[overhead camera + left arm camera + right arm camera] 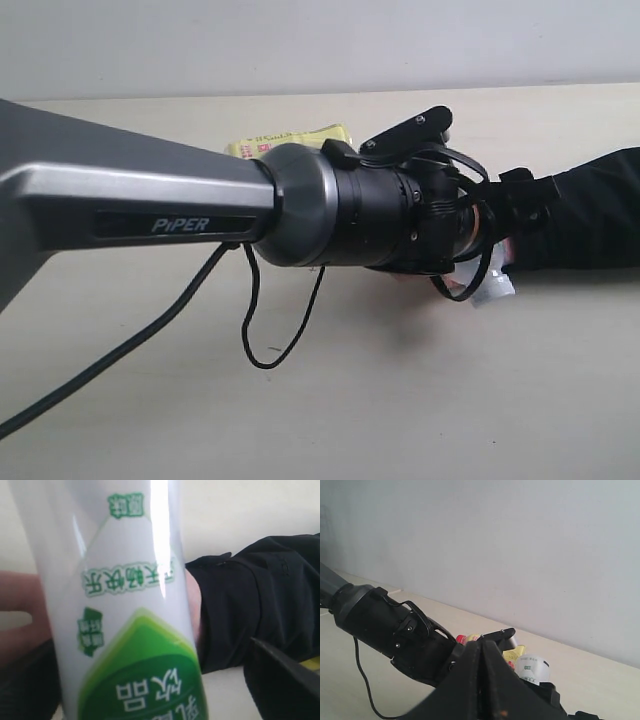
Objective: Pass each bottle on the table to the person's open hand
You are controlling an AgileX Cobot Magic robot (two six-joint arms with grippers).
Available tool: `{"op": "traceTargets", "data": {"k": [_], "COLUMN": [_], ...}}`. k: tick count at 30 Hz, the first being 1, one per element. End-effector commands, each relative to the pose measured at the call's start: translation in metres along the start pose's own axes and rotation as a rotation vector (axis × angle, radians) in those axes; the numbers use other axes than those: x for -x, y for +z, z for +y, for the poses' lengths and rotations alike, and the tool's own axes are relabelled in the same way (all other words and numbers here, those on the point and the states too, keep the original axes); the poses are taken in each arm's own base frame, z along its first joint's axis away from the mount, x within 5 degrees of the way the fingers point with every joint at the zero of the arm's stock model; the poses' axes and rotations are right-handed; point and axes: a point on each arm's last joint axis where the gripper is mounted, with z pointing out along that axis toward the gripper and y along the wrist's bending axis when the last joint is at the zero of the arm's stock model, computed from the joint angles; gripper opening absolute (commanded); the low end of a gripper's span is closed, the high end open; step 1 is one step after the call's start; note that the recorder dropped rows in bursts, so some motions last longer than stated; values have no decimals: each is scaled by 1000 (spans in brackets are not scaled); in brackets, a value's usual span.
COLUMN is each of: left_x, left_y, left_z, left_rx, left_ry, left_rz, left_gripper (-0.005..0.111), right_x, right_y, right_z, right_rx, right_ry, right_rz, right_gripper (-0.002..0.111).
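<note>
The white green-labelled bottle fills the left wrist view against the person's hand. The left gripper is released, one finger clear of it. The right gripper is clenched, empty. The yellow bottle sits on the table, upper centre of the exterior view.

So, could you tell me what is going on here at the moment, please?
The robot's left hand is at the person's hand, whose wrist ends in a black sleeve. The white bottle with the green label sits between its jaws, which stand open with a gap on one side, and the person's skin shows on both sides of the bottle. The right hand is shut and empty. A yellow bottle is on the table, not yet handed over.
</note>
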Motion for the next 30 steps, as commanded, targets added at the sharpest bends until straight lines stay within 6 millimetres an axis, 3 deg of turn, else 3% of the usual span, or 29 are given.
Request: {"op": "traceTargets", "data": {"k": [1, 12, 22, 25, 28, 29, 30], "left_x": [6, 35, 85, 92, 96, 98, 101], "left_y": [-11, -57, -144, -164, -182, -188, -195], "left_z": [-4, -20, -45, -46, -39, -35, -30], "left_rx": [-5, 6, -115, -107, -36, 7, 57], "left_ry": [21, 110, 284, 359, 419, 413, 416], "left_rz": [5, -54, -192, -197, -159, -155, -152], "left_gripper": [89, 89, 85, 63, 20, 2, 2], "right_x": [-1, -1, -1, -1, -1, -1, -1], "right_y": [1, 1, 1, 1, 1, 1, 1], "right_z": [0, 0, 0, 0, 0, 0, 0], "right_rx": [-2, -2, -2, -2, -2, -2, -2], "right_ry": [2, 2, 2, 2, 2, 2, 2], "right_rz": [-8, -8, -8, -8, -8, -8, -8], "right_gripper": [0, 0, 0, 0, 0, 0, 0]}}
